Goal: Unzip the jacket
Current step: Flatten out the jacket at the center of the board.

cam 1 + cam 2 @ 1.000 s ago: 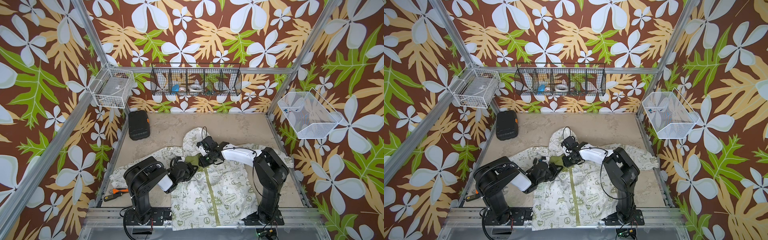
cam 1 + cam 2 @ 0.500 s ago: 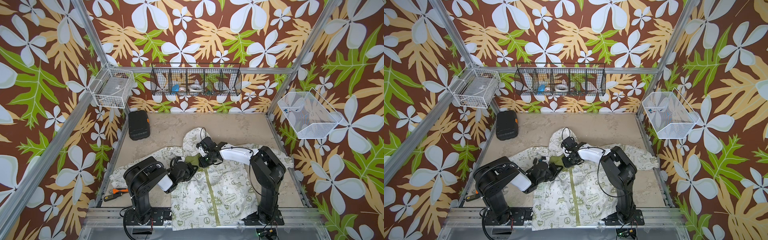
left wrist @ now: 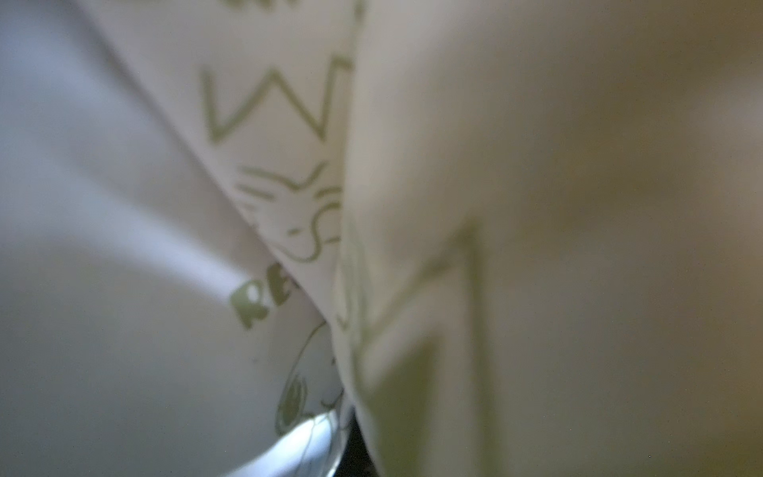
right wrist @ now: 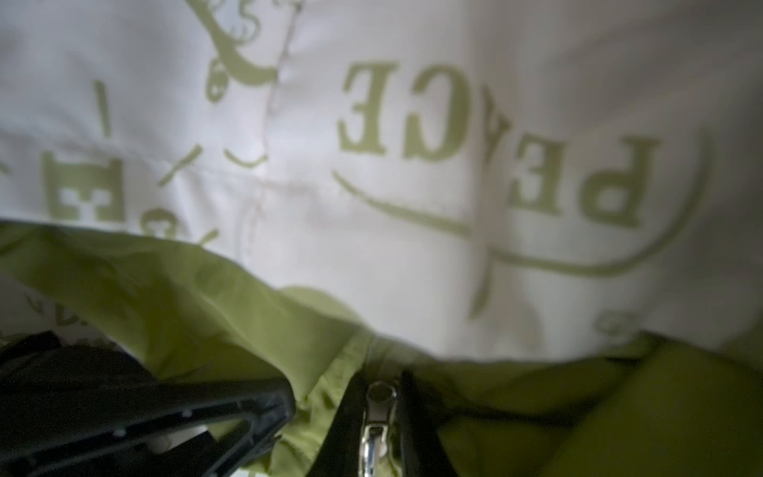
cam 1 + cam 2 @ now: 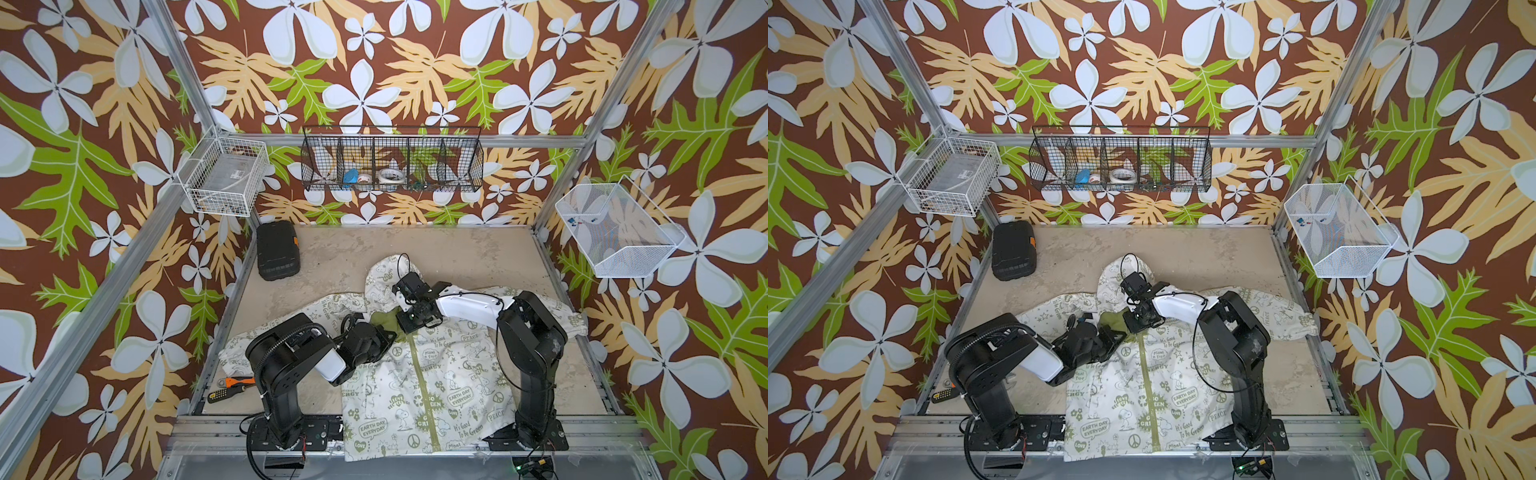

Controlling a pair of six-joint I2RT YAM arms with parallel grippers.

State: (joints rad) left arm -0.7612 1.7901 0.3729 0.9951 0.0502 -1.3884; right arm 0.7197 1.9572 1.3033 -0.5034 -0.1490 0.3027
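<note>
The cream jacket (image 5: 453, 386) (image 5: 1179, 390) with green prints lies flat on the table, hood to the back, hem over the front rail. Its olive zipper (image 5: 424, 390) (image 5: 1149, 395) is closed up to the collar. My right gripper (image 5: 405, 327) (image 5: 1133, 326) (image 4: 380, 417) is at the top of the zipper, its black fingers (image 4: 417, 425) closing on the silver zipper pull (image 4: 377, 409). My left gripper (image 5: 388, 332) (image 5: 1113, 332) is shut on the collar just left of the zipper. The left wrist view shows only blurred jacket cloth (image 3: 289, 165); those jaws are hidden.
A black case (image 5: 277, 251) sits at the back left of the table. Orange-handled tools (image 5: 230, 384) lie at the front left. Wire baskets hang on the walls: white (image 5: 226, 176), black (image 5: 392, 164), white (image 5: 615, 232).
My right gripper's fingers have closed in on the zipper pull and the right arm has edged slightly left. The left arm has not moved.
</note>
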